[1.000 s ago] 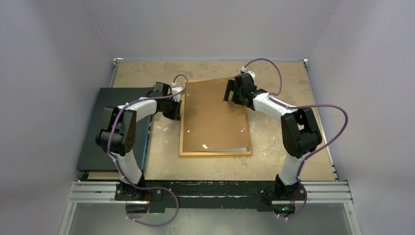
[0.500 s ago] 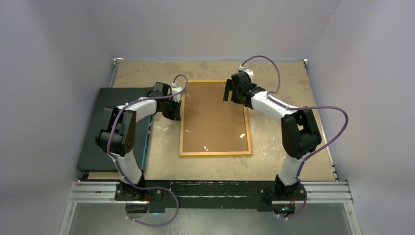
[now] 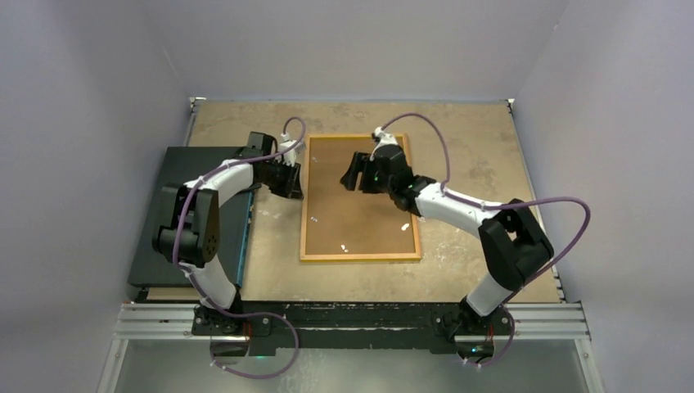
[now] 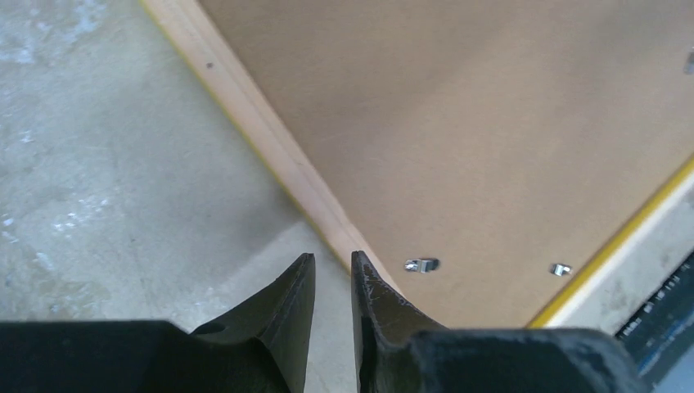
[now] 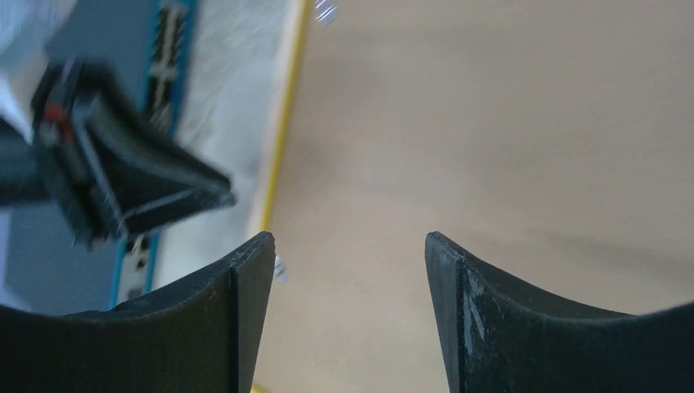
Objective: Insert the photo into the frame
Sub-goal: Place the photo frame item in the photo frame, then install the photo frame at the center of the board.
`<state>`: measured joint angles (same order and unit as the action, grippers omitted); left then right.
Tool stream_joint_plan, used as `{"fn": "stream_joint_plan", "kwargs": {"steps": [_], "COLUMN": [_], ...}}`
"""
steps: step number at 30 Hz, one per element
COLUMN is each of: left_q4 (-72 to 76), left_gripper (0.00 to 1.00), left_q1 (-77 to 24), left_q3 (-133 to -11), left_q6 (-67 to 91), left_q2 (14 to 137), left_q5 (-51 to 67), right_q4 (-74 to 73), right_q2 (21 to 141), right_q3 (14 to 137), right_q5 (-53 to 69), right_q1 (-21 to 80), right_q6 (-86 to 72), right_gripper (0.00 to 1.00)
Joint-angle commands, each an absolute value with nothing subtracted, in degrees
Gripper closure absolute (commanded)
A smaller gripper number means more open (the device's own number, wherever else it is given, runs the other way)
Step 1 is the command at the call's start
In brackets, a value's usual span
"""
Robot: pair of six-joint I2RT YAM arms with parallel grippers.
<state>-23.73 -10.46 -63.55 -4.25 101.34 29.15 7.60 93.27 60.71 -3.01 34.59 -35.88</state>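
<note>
The yellow-orange frame (image 3: pixel 360 257) lies flat on the table with the brown backing board (image 3: pixel 356 209) set squarely inside it. The photo is hidden. My left gripper (image 3: pixel 293 182) is at the frame's left rim (image 4: pixel 270 139), just outside it; its jaws (image 4: pixel 331 258) are nearly together with a thin gap and hold nothing. My right gripper (image 3: pixel 353 174) hovers over the upper middle of the backing board (image 5: pixel 491 123), open and empty (image 5: pixel 348 237). Small metal tabs (image 4: pixel 421 264) show near the board's edge.
A flat black panel (image 3: pixel 184 213) lies on the left of the table, partly under the left arm. The right wrist view shows the left gripper (image 5: pixel 123 196) beyond the frame's left rim (image 5: pixel 282 139). Walls enclose the table on three sides.
The backing board, tilted a second ago, now lies square in the frame. My right gripper has moved from the board's far right corner leftward over its upper middle. The left arm shifted slightly.
</note>
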Motion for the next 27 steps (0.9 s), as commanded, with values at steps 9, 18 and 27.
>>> {"fn": "stream_joint_plan", "kwargs": {"steps": [9, 18, 27], "left_q4": [-24.2, -22.3, -19.4], "left_gripper": [0.78, 0.79, 0.75], "left_q1": [-10.2, -10.2, -10.2], "left_q3": [-60.9, -60.1, -57.7], "left_q6": [-5.9, -5.2, -4.4], "left_q2": [100.6, 102.3, 102.4], "left_q5": [36.6, 33.0, 31.0], "right_q4": [33.1, 34.3, 33.0], "right_q2": [99.2, 105.0, 108.0], "right_q3": [52.7, 54.6, 56.8], "right_q5": [12.6, 14.3, 14.0], "right_q1": [44.4, 45.8, 47.5], "right_q6": [-39.0, -37.9, -35.7], "right_gripper": [0.31, 0.36, 0.38]}}
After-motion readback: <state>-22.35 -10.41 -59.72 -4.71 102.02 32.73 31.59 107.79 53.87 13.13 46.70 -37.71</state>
